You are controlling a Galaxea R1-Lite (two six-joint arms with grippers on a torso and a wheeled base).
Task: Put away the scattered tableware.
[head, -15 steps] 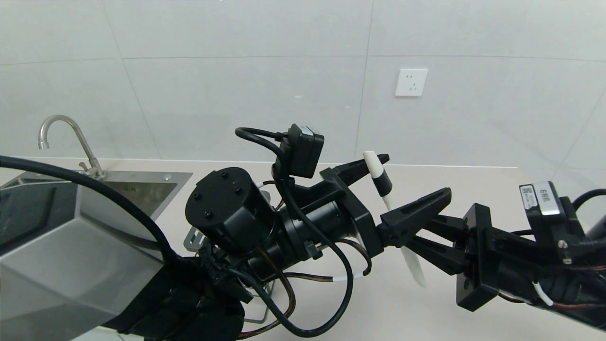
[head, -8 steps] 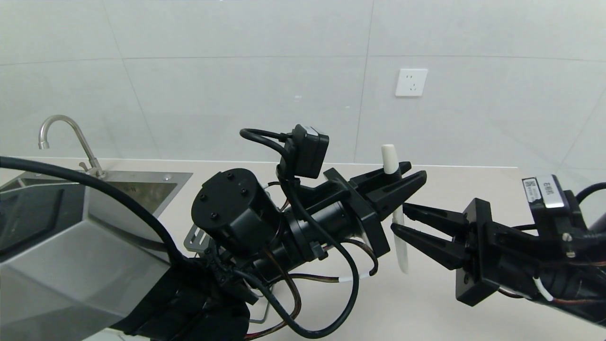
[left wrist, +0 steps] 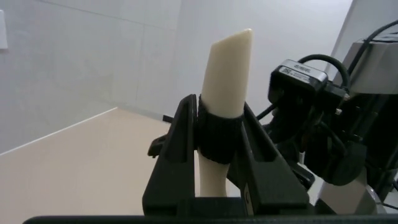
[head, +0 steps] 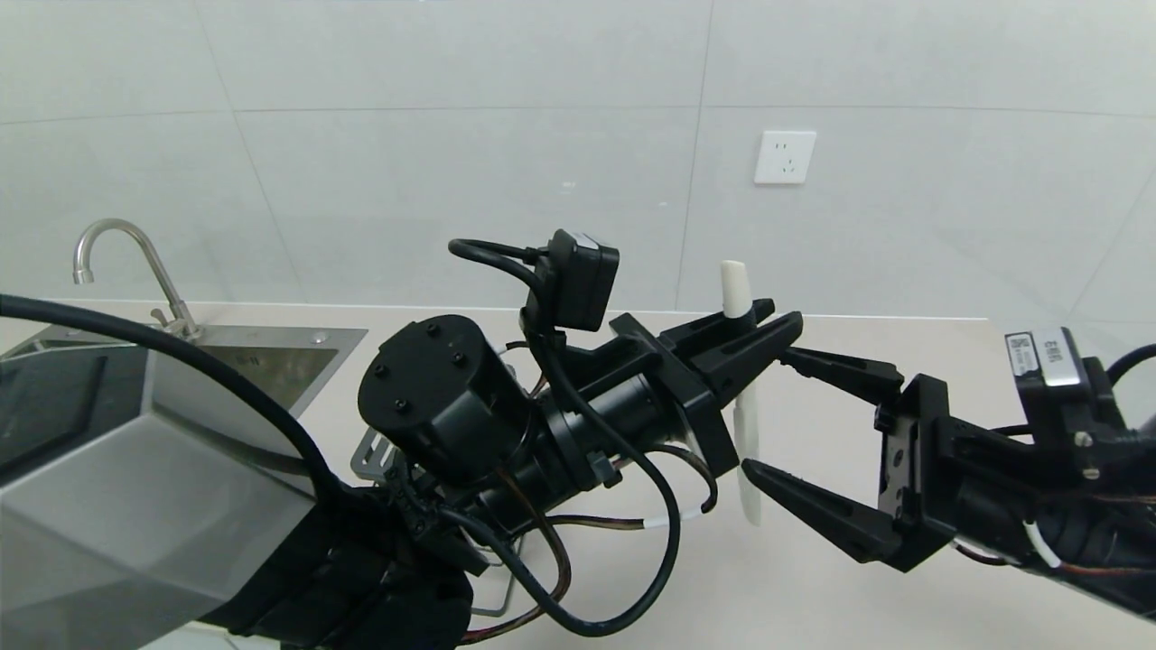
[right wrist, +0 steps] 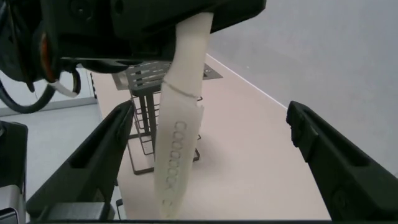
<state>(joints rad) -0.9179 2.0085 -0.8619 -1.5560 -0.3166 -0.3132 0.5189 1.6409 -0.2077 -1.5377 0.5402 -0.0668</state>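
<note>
Beige counter (head: 768,596): my left gripper (head: 781,318) clamps the white knife (head: 746,433) upright; my right gripper (head: 766,411) gapes wide around its blade. I judge that stowing it in the rack (right wrist: 144,124) is outstanding.

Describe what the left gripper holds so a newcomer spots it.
Over the beige countertop, right of the sink, find the left gripper. It clamps an upright cream-white knife, the only pale thing among black parts, black band round its handle.

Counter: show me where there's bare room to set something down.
Bare counter runs along the back wall right of the sink, and nearer, below the right gripper. Crowded in the middle: the left gripper holds the knife, with the wire rack under that arm.
</note>
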